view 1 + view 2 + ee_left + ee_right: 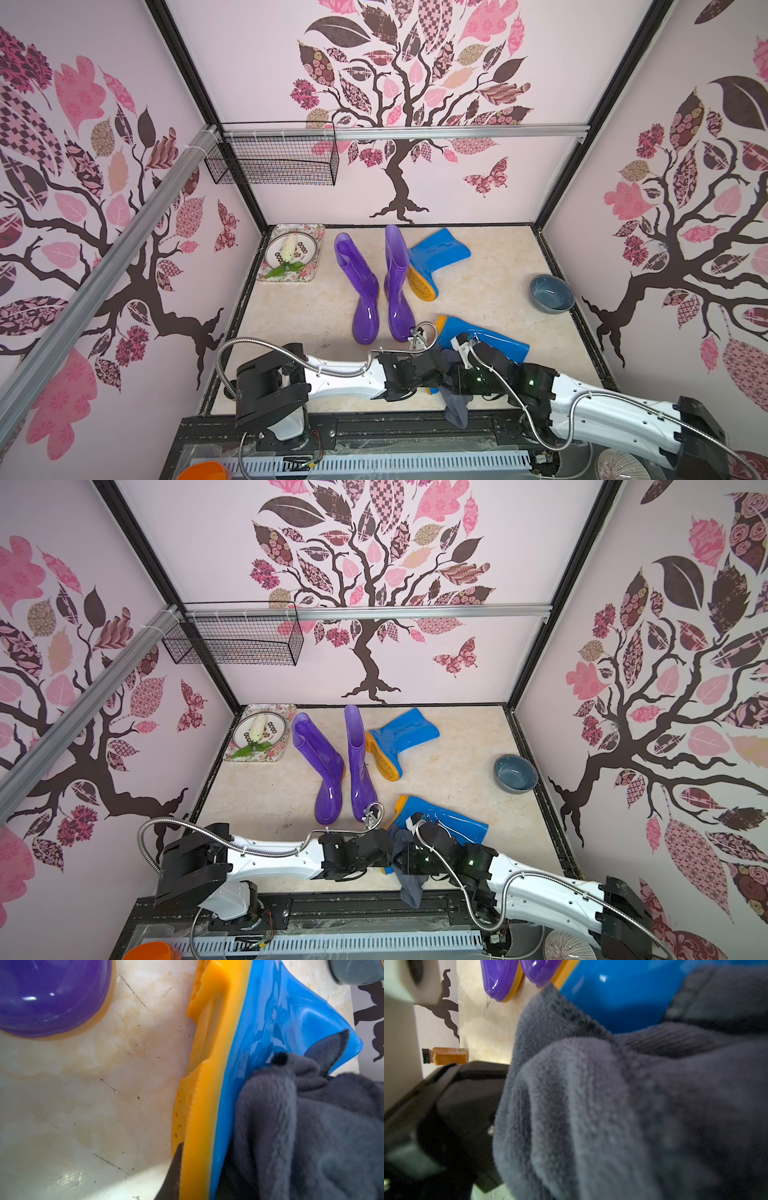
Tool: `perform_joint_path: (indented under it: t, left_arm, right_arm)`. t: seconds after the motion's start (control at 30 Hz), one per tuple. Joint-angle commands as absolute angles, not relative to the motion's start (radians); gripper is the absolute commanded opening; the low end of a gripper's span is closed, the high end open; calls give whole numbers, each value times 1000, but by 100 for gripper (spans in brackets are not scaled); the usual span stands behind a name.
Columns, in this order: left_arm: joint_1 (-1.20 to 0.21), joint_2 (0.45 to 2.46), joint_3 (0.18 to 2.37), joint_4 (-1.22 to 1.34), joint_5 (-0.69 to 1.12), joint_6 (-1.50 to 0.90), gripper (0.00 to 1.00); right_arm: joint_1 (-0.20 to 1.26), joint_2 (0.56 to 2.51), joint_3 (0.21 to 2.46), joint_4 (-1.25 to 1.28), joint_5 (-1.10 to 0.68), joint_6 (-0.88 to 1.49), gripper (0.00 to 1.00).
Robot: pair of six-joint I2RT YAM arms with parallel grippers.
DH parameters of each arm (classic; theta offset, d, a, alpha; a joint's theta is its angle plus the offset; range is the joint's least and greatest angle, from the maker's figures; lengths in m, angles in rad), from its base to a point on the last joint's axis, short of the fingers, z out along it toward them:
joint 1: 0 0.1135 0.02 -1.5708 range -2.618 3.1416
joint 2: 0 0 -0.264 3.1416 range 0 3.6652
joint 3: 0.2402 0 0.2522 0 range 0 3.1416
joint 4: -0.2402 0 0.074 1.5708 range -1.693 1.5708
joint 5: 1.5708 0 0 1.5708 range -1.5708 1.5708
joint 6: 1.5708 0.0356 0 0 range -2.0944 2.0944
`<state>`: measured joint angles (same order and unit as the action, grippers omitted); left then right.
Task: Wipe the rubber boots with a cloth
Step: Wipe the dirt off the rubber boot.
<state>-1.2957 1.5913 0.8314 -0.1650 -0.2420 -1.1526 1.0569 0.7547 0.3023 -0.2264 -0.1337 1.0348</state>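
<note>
In a top view, right pincer point(456, 370) pressed together, pinching the cloth point(455, 405), soft grey terry hanging lower centre past the bench point(498, 266) edge. Left pincer point(435, 374) meets it at the near blue boot point(494, 338), lying flat; its grip hidden, can't tell. Both purple boots point(365, 291) upright mid-frame, bowl point(552, 293) at right.
Left wrist: one dark finger point(172, 1178) against the boot's ribbed orange sole point(207, 1084); cloth covers the rest.
Right wrist: fuzzy cloth fills frame w/ glossy blue boot behind.
</note>
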Motion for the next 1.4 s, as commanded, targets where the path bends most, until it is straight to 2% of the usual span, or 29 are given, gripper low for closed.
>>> perform_joint_path:
  t: [0.0,0.13,0.2,0.3,0.37,0.47,0.6,0.67,0.7,0.8,0.83,0.93,1.03,1.1,1.2,1.37]
  left_arm:
    - [-1294,1571,801,-65,-161,-1183,0]
    - [-1294,1564,802,-75,-136,-1182,0]
    - [-1294,1570,794,-67,-124,-1192,0]
    - [-1294,1564,761,-33,-117,-1227,0]
    - [-1295,1551,752,-32,-118,-1231,0]
    - [-1294,1528,748,-54,-130,-1235,0]
    - [-1289,1523,755,-56,-127,-1215,0]
    - [-1284,1527,760,-62,-120,-1199,0]
    - [-1281,1528,765,-70,-115,-1191,2]
    - [-1280,1518,780,-111,-113,-1157,31]
    - [-1281,1509,784,-130,-113,-1152,36]
    - [-1286,1473,773,-144,-108,-1150,49]
    - [-1303,1430,764,-154,-124,-1149,56]
    - [-1311,1409,754,-170,-137,-1150,56]
    - [-1319,1393,730,-172,-145,-1159,47]
    - [-1324,1416,689,-153,-140,-1180,33]
  right_arm:
    - [1083,713,239,-173,-113,1233,0]
    - [1068,695,272,-274,25,1154,0]
    - [984,719,330,-354,48,1064,0]
    - [760,776,368,-357,-115,941,0]
    - [699,807,352,-322,-191,911,0]
    - [740,846,340,-287,-300,928,0]
    - [984,749,343,-315,-127,1053,0]
    - [1020,713,333,-330,-102,1086,0]
    - [1019,700,333,-352,-74,1081,0]
    - [1019,656,365,-481,61,1057,0]
    - [1019,637,377,-515,86,1046,0]
    - [1018,593,394,-540,80,1040,0]
    - [1017,578,419,-529,46,1008,0]
    - [1017,590,462,-550,58,985,0]
    - [1017,620,500,-552,52,977,0]
    - [1025,684,414,-405,-125,1100,0]
